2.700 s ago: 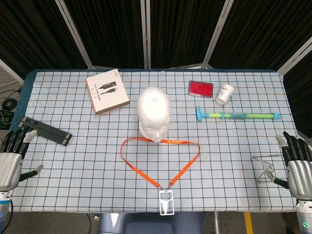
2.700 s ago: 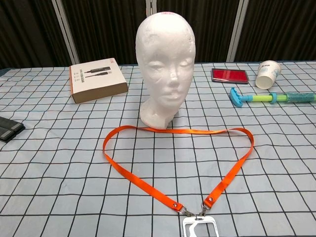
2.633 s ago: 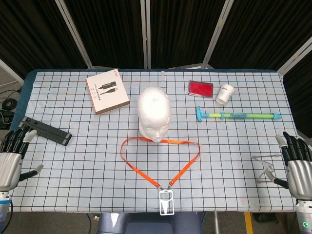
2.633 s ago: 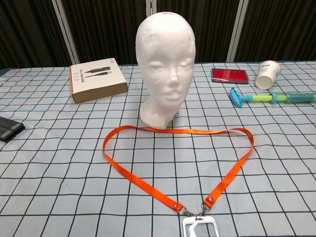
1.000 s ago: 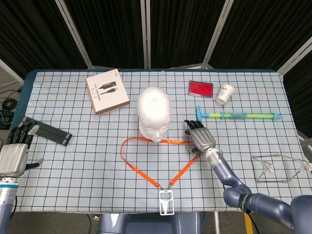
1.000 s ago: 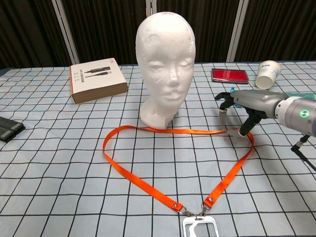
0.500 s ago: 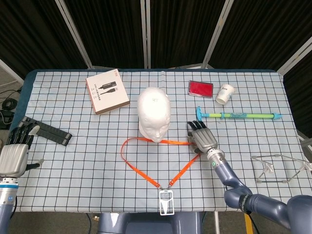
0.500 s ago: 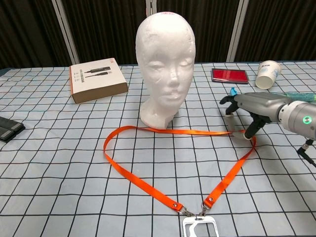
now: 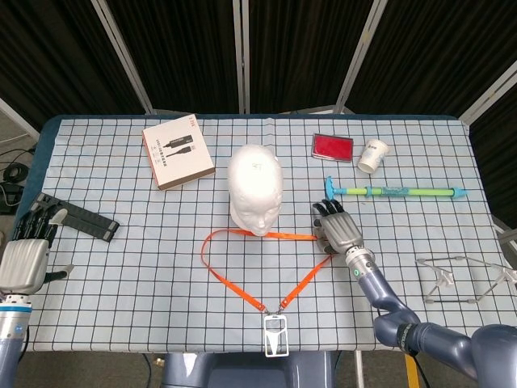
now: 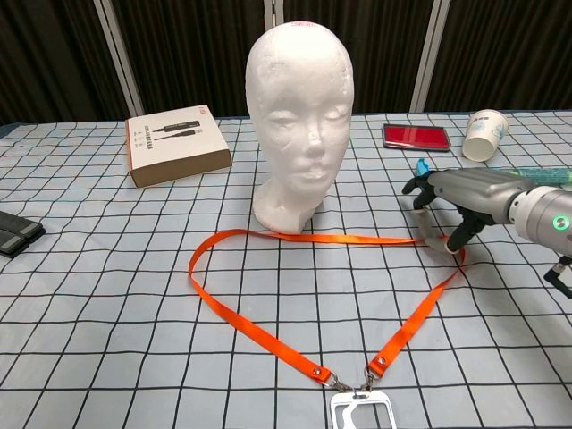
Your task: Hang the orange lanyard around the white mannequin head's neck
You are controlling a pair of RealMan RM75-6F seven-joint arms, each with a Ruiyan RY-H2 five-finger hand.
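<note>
The white mannequin head point(image 9: 255, 187) point(image 10: 300, 116) stands upright mid-table, facing me. The orange lanyard point(image 9: 279, 234) point(image 10: 349, 238) lies flat in a loop in front of its base, with a white badge holder point(image 9: 275, 334) point(image 10: 365, 411) at the near end. My right hand point(image 9: 338, 229) point(image 10: 456, 204) is down on the loop's right bend, thumb and a fingertip point(image 10: 430, 238) pinching the strap. My left hand point(image 9: 24, 259) hovers at the table's left edge, fingers apart and holding nothing; the chest view does not show it.
Behind the head to the left lies a brown box point(image 9: 178, 152) point(image 10: 177, 145), and a black bar point(image 9: 74, 216) lies far left. A red case point(image 9: 332, 146), a paper cup point(image 9: 372, 155) and a blue-green tool point(image 9: 396, 191) sit back right. A wire frame point(image 9: 460, 279) is near right.
My right hand came in from the right edge to the lanyard's right bend and its fingertips closed onto the strap, nudging the loop slightly right. The left hand shifted a little.
</note>
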